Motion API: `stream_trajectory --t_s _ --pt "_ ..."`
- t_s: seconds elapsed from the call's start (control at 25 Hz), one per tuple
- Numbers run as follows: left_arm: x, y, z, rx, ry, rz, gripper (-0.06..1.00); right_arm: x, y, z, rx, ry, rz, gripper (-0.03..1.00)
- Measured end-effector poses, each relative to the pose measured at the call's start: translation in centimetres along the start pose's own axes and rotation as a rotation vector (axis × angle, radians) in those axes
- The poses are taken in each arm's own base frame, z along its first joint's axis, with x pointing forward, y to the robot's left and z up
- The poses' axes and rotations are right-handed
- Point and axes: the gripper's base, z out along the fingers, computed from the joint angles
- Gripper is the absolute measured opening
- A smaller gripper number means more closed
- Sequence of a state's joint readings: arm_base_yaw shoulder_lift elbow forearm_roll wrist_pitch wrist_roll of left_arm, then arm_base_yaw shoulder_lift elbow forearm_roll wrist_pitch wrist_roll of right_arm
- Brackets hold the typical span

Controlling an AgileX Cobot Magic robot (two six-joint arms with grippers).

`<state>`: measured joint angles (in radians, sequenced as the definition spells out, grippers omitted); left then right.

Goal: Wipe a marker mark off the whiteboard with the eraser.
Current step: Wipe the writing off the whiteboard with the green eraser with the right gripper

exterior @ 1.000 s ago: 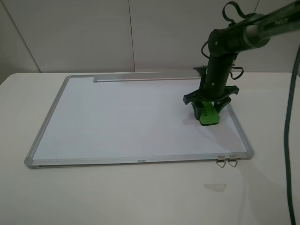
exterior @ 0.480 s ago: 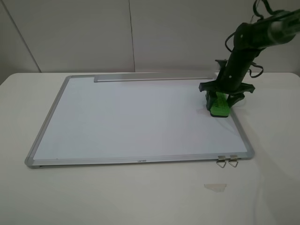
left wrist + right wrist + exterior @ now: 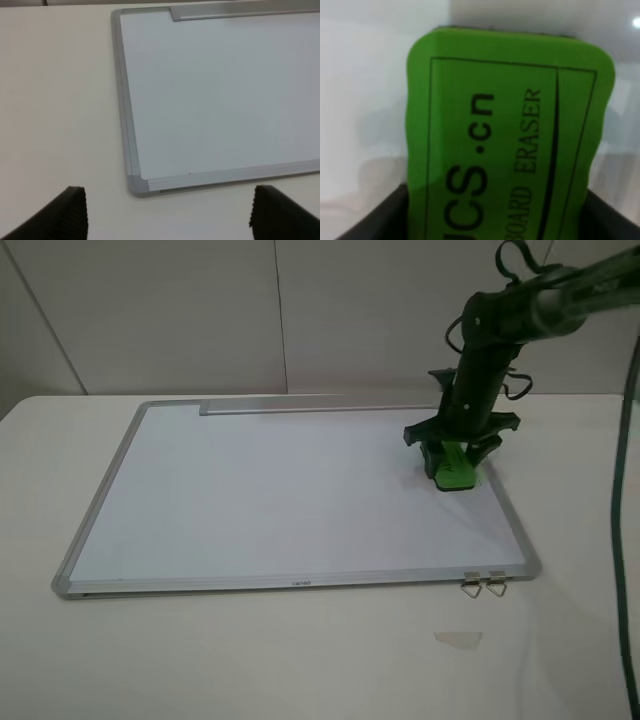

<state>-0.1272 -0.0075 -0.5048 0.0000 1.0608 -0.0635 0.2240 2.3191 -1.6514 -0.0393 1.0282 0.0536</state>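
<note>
The whiteboard [image 3: 270, 500] lies flat on the table, its grey tray strip [image 3: 320, 407] along the far edge and two metal clips [image 3: 484, 585] at the near right corner. I see no marker mark on its surface. The green eraser [image 3: 455, 468] rests on the board near its right edge, with my right gripper [image 3: 457, 454] shut on it from above. In the right wrist view the eraser [image 3: 507, 145] fills the frame between the black fingers. My left gripper [image 3: 167, 212] is open, hovering off the board's near left corner [image 3: 137, 184].
A small pale scrap [image 3: 459, 639] lies on the white table in front of the board's near right corner. A wall stands behind the table.
My right gripper slid the eraser right and toward the far edge, then back left a little. The left gripper shows no change.
</note>
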Motion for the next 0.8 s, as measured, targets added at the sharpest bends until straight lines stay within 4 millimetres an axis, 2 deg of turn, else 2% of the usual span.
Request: stream_trajectory --t_s 0.2,0.36,0.48,0.56,0.8 --pt "0.0 0.0 0.0 0.000 0.000 0.000 0.68 -0.5 5.2 -0.2 0.009 0.015 -0.132 0.61" --pt "0.0 0.0 0.0 0.000 0.000 0.000 0.68 -0.7 6.2 -0.2 0.014 0.029 -0.156 0.61" --pt "0.0 0.0 0.0 0.000 0.000 0.000 0.68 -0.8 5.6 -0.3 0.022 0.034 -0.149 0.61" --pt "0.0 0.0 0.0 0.000 0.000 0.000 0.68 -0.9 4.5 -0.2 0.029 0.034 -0.123 0.61" --pt "0.0 0.0 0.0 -0.003 0.000 -0.001 0.68 -1.2 -1.0 -0.2 0.014 0.053 0.035 0.61"
